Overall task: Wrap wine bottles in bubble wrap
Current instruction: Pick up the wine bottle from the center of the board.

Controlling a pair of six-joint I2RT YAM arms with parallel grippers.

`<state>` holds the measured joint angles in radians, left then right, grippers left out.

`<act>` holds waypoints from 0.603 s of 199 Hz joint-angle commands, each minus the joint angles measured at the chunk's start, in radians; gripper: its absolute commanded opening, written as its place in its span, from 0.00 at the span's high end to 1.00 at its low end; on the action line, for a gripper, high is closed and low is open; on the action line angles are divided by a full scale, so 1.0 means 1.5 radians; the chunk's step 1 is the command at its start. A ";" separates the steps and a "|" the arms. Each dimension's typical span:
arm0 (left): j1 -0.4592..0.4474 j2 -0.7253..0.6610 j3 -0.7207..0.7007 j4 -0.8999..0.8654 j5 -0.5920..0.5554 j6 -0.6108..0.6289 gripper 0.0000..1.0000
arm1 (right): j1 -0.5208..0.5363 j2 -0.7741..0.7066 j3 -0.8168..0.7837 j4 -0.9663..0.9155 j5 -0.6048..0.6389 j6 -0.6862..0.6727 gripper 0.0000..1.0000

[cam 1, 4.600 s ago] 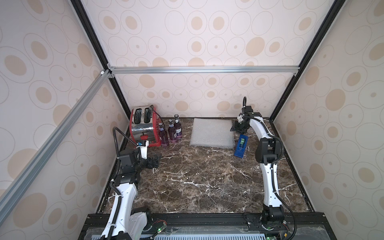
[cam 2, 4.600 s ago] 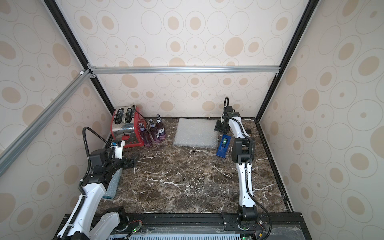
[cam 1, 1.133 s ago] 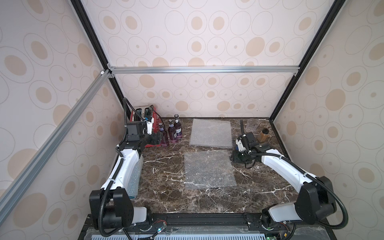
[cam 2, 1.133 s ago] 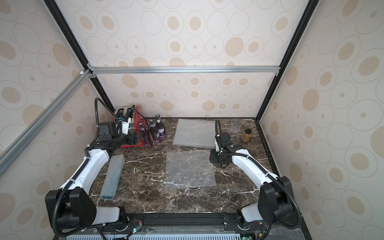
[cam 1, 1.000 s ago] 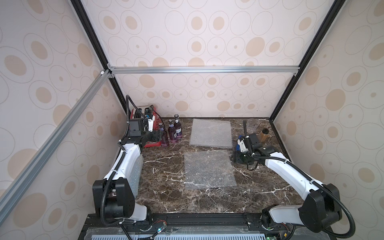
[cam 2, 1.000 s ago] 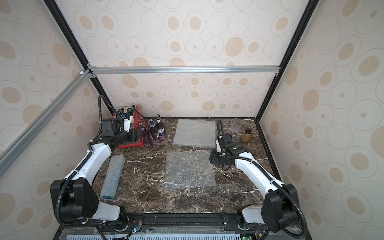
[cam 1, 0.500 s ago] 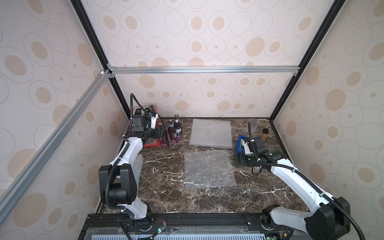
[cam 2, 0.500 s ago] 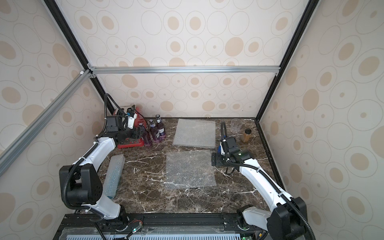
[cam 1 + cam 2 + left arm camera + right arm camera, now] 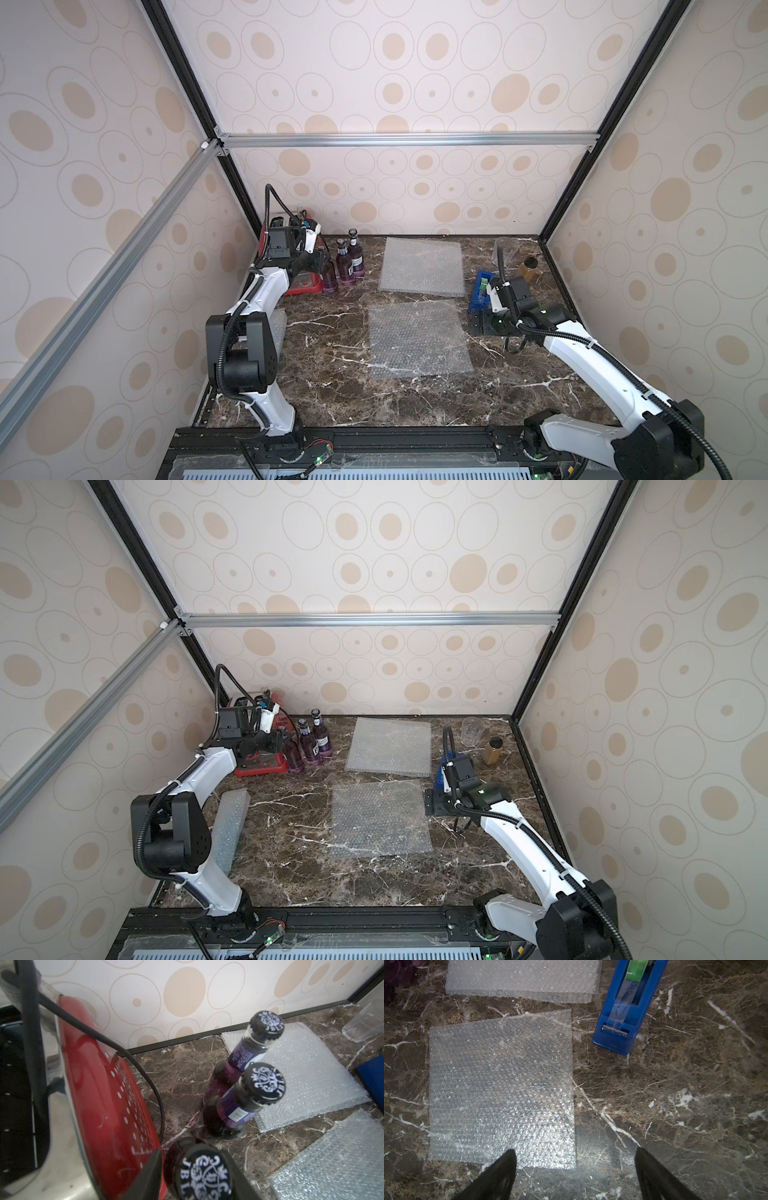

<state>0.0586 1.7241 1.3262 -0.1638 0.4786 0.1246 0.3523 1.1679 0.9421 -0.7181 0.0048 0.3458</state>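
Three purple wine bottles [image 9: 344,268] stand upright at the upper left of the table [image 9: 332,399], just beside a red toaster [image 9: 104,1095]. The left tool [image 9: 191,1153] straddles the neck of the nearest bottle [image 9: 204,1176] — whether its fingers press the glass I cannot tell. One flat sheet of bubble wrap [image 9: 417,345] lies mid-frame, a stack [image 9: 422,266] above it. The right tool [image 9: 575,1151] hovers wide open and empty by the sheet's right edge — a blue tape dispenser [image 9: 623,1022] just beyond.

Paired high views over whole table [image 9: 332,395]; wrist views close, downward.
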 commanded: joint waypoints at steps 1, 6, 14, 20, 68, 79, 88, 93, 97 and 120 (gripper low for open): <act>-0.002 0.009 0.023 0.023 0.021 0.013 0.69 | -0.002 -0.011 -0.002 -0.013 0.011 -0.013 0.11; -0.002 0.011 0.024 0.024 0.021 0.010 0.69 | -0.002 -0.013 -0.002 -0.014 0.012 -0.013 0.11; -0.003 0.010 0.021 0.028 0.016 0.004 0.70 | -0.002 -0.013 -0.002 -0.014 0.011 -0.011 0.11; -0.002 0.009 0.016 0.034 0.015 0.002 0.71 | -0.002 -0.013 -0.002 -0.014 0.010 -0.010 0.11; -0.002 -0.033 -0.008 0.040 0.048 0.004 1.00 | 0.000 -0.013 0.003 0.004 -0.043 -0.018 0.13; -0.003 -0.060 -0.018 0.040 0.057 0.007 1.00 | 0.003 -0.016 0.005 0.021 -0.063 -0.021 0.14; -0.002 -0.084 -0.030 0.037 0.061 0.009 1.00 | 0.011 -0.022 0.002 0.038 -0.072 -0.026 0.14; -0.002 -0.099 -0.036 0.035 0.062 0.010 1.00 | 0.017 -0.024 0.002 0.047 -0.074 -0.027 0.14; -0.003 -0.108 -0.042 0.032 0.063 0.010 1.00 | 0.021 -0.026 0.001 0.053 -0.074 -0.027 0.14; -0.002 -0.180 -0.065 0.001 0.068 0.013 1.00 | 0.052 -0.025 -0.002 0.106 -0.084 -0.025 0.13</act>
<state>0.0586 1.6016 1.2243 -0.1822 0.5198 0.1307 0.3878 1.1496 0.9421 -0.6521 -0.0822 0.3264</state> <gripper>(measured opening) 0.299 0.868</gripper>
